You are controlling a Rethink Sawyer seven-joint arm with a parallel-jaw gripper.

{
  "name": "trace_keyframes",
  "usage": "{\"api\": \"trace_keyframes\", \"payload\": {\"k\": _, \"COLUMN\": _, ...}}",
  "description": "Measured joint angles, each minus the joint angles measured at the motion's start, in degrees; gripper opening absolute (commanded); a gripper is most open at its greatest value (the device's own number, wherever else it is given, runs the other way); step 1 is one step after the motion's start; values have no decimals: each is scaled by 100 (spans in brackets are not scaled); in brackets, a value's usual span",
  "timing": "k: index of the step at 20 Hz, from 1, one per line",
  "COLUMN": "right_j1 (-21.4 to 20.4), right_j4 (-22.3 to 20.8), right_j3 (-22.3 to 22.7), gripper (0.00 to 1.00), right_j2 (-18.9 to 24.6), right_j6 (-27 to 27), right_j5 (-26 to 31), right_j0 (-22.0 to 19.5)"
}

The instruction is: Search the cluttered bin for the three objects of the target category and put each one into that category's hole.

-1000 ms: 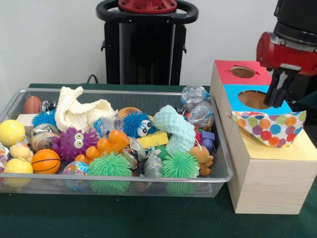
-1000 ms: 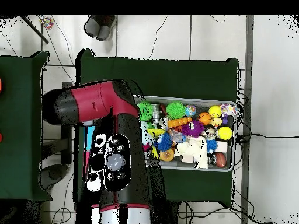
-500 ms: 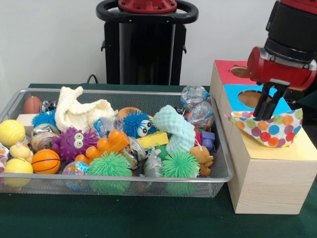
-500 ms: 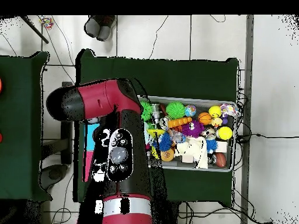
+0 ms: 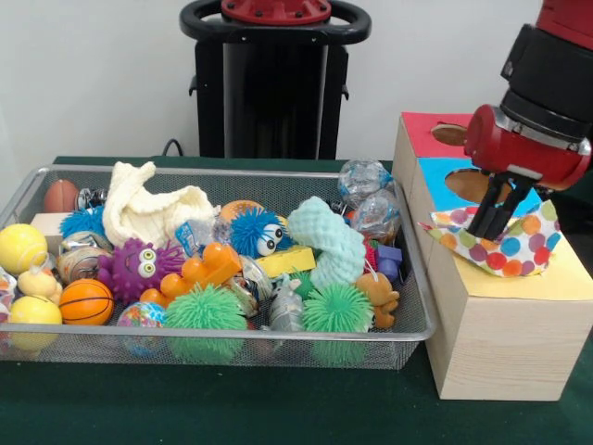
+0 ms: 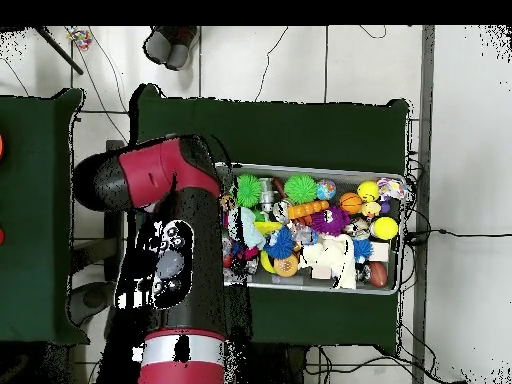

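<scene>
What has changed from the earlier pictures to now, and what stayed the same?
In the front view, the gripper moved slightly left and down. The polka-dot cloth it presses on stayed on the yellow top and crumpled. The toys in the wire bin stayed as they were.

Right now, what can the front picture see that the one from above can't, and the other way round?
Only the front view shows the shut gripper pressing on the polka-dot cloth, over the wooden box with its red, blue and yellow top and round holes; from above, the arm covers all that. Only the overhead view shows the floor cables and the whole green table. Both show the wire bin of toys, such as the orange basketball and the white knitted cloth.
</scene>
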Motion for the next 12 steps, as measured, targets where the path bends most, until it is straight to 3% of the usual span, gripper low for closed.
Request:
{"api": "trace_keyframes", "payload": {"k": 8, "right_j1": 382, "right_j4": 2, "right_j3": -560, "gripper": 0, "right_j2": -331, "right_j6": 1, "right_j5": 14, "right_j0": 367}}
{"api": "trace_keyframes", "payload": {"k": 12, "right_j1": 555, "right_j4": 233, "right_j3": -814, "gripper": 0, "right_j2": -361, "right_j6": 5, "right_j5": 14, "right_j0": 502}}
